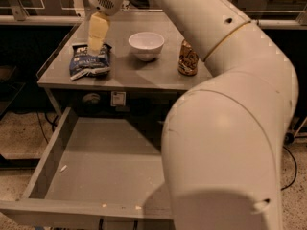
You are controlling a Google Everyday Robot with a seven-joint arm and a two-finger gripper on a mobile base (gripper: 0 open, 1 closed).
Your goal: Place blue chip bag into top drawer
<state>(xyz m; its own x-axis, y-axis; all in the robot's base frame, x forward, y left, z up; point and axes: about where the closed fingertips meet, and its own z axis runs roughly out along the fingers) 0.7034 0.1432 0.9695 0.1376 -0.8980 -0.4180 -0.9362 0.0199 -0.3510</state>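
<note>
The drawer [53, 147] is standing pulled well out below the table [139, 74]. Its grey floor is lying open to the camera with only a few pale crumbs on it, most likely so that something can be lowered straight in from above. The bag [82, 67] is lying flat on the table's front left part, not yet in the drawer. It is sitting close to the edge above the drawer's left side, which should be making for a short carry. The bowl [146, 45] is sitting upright at mid-table, apart from the bag, and the can [188, 59] is standing upright further right. Neither appears to be getting in the way.

The arm [225, 128] is filling the right of the view. Its big elbow is bulging toward the camera, and its long link is sweeping up and leftward across the table's back. At its end the gripper [95, 46] is pointing down at a slant over the bag's upper middle, though how near its tip is to the foil I cannot tell. Whether it is open or closed I cannot tell either. I judge it to be setting up the pick.
</note>
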